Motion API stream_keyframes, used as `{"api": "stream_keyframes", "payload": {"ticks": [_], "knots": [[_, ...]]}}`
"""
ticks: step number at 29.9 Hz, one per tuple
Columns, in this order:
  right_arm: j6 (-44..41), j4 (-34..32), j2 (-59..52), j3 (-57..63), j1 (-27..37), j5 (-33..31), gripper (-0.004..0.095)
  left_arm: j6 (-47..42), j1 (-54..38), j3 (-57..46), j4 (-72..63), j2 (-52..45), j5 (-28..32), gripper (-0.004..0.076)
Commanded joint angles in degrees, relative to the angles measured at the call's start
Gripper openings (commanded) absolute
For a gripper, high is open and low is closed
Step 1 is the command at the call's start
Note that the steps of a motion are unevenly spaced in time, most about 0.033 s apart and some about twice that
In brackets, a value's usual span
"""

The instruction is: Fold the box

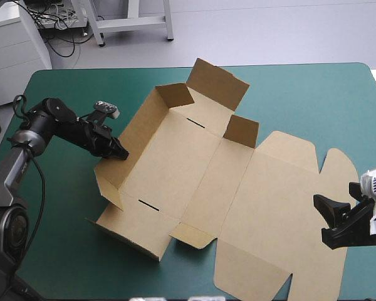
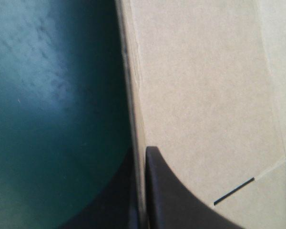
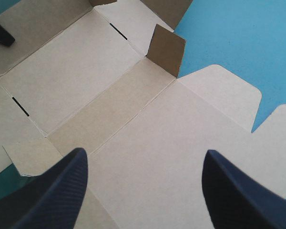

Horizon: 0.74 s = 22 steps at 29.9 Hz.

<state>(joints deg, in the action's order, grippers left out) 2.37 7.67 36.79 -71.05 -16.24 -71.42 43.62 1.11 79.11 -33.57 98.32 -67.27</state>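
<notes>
With the left pincer [image 1: 119,152] nipping the box's [image 1: 175,163] wall [image 1: 136,133], tilt it squarely inward; the right pincer [image 1: 329,221] hangs wide over the lid [image 1: 282,200].

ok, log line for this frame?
box: left wall raised, lid flat | left gripper: shut on that wall | right gripper: open, at lid's edge
</notes>
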Motion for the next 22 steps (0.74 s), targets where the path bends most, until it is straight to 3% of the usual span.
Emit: {"api": "stream_keyframes", "payload": {"ticks": [1,14,22], "knots": [[0.10,0.26,0.23,-1.14,0.23,-0.08,0.0630,0.70,3.06,5.70,3.87,-1.95,3.17,-0.0032],[-0.35,0.02,0.33,-1.14,0.23,-0.08,0.0630,2.29,10.44,24.18,19.19,6.33,2.71,-0.0032],[-0.35,-3.76,0.33,-1.14,0.23,0.03,0.0630,12.80,16.18,27.24,26.07,7.39,11.67,-0.0032]]}}
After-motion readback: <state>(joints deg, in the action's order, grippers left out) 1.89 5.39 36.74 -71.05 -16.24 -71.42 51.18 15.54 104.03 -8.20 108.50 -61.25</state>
